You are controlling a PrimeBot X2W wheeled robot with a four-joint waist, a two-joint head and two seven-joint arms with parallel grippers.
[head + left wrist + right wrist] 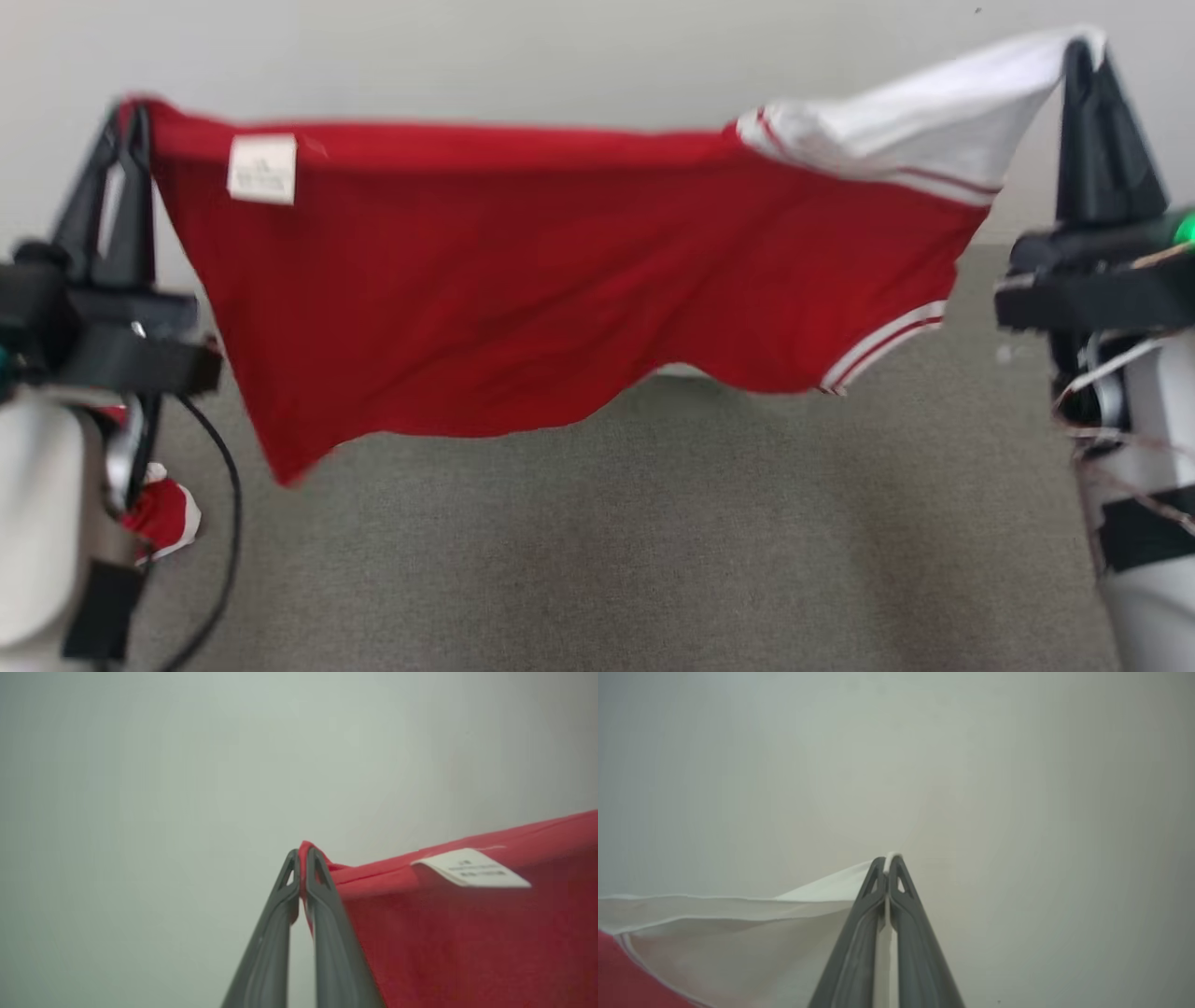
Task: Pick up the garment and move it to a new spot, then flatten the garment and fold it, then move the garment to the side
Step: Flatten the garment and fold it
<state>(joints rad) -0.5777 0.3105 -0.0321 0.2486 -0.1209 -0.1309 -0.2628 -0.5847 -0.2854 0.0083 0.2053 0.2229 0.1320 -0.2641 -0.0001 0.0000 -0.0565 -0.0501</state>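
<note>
Stretched garment (pixel 560 280) bars the front; carpet (pixel 653 560) below seems open.

**Soft, even light, soft focus**

All 3 views are evenly lit by diffuse light. In the head view the garment (pixel 560 280) and its label (pixel 262 169) are smeared, the print unreadable; a green lamp (pixel 1186 229) blooms at the right edge. A faint shadow dulls the grey surface (pixel 653 541) beneath. Both wrist views dim toward their corners over a hazy pale wall (pixel 140 765).
</note>
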